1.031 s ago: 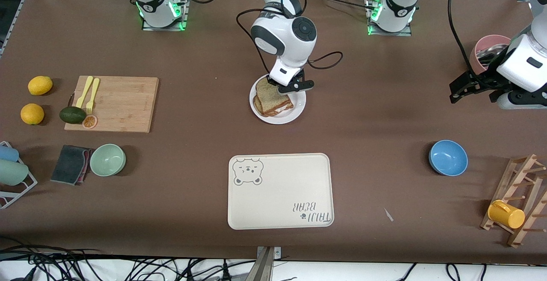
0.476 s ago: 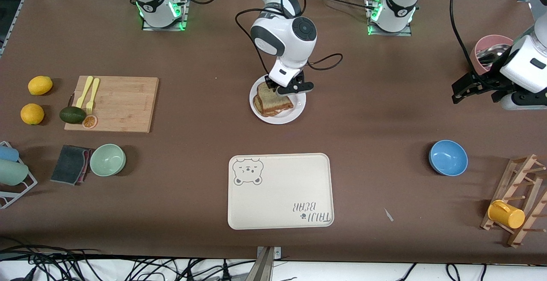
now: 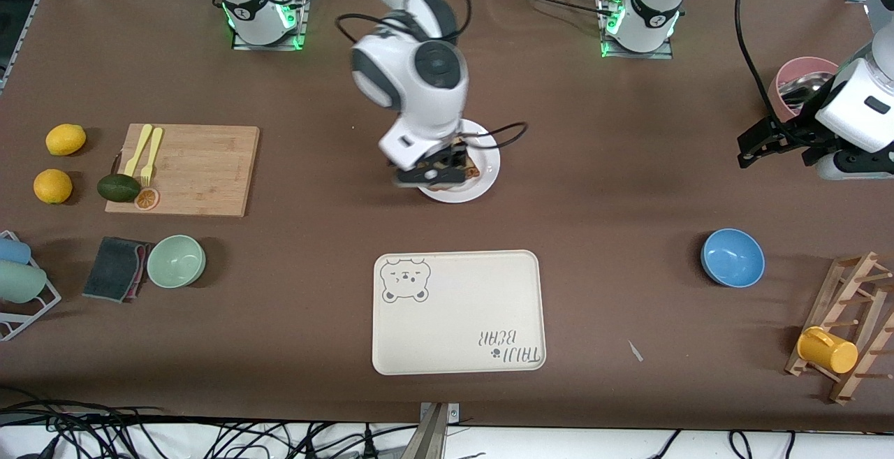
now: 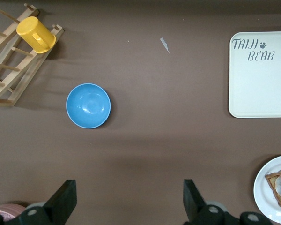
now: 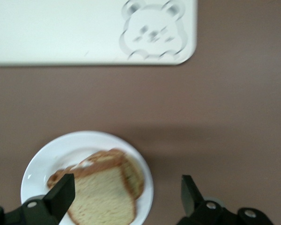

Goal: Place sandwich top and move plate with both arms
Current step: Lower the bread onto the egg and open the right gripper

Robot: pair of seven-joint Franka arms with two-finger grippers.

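- The brown counter carries the plate with the sandwich top stacked on it.
- The right hand hangs wide and empty over the plate.
- The left hand waits wide over bare counter near the blue bowl.

This is a robotics lab dressed up as a kitchen. Two white arms stand on bolted metal bases glowing green along the top of the frame, black cables spill in a tangle off the bottom edge, and a brown mat covers the whole table. The props are pure kitchen: a wooden cutting board at middle left with lemons beside it, a bear-printed tray at lower centre, a blue bowl and a wooden mug rack at lower right.
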